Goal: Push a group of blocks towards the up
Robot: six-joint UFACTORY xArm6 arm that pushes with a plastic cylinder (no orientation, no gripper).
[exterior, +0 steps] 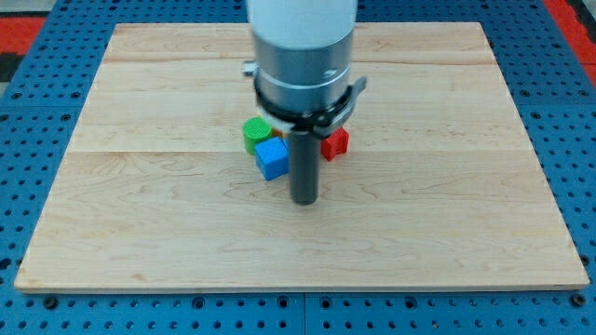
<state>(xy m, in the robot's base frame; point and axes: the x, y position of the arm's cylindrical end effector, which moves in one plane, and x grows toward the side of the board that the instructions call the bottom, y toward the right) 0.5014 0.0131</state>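
Near the board's (140,233) centre, green cylinder (256,131), blue cube (272,159) and red block (336,141) clustered; light, rigid, likely prone to scatter; best pushed squarely from the bottom-edge side, where my tip (304,200), a plain gripperless rod, sits just below.

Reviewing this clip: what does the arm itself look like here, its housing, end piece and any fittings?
The arm has a white upper housing over a grey metallic cylinder, ringed by a dark clamp band with a small tab at the view's right. Below it hangs a straight dark rod, round in section. My tip is its plain blunt end. No cables or markings are visible.
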